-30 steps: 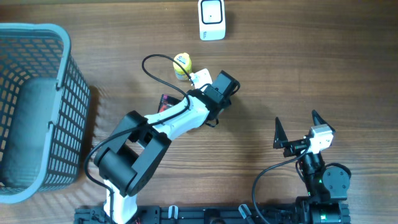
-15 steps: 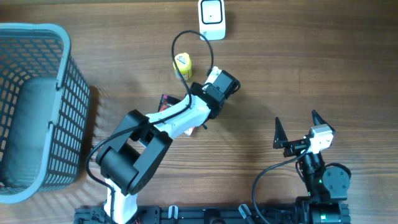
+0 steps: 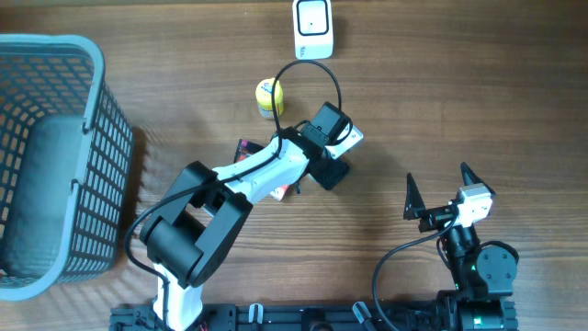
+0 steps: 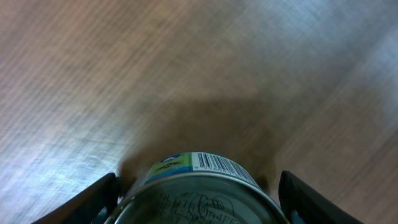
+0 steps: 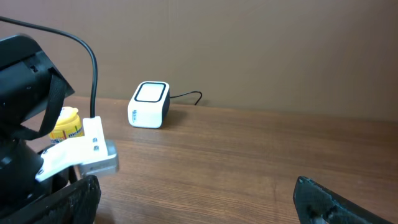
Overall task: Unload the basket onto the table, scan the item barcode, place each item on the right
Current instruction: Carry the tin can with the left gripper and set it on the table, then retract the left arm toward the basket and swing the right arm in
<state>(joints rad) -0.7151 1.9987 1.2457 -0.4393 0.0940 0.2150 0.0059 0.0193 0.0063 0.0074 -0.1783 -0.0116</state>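
**Finding:** The left gripper holds a tin can across its width, jaws part-closed on its sides. The can is over the wooden table, straight in front of the white scanner, some way off.

**Barcode:** The barcode is on the side wall facing the wrist camera (legible, unobstructed).

**Recommendation:** Set the can down on the table here and let go.

**Right gripper:** The right gripper is parked, jaws wide, empty.

grey basket at left, small yellow bottle, wooden table
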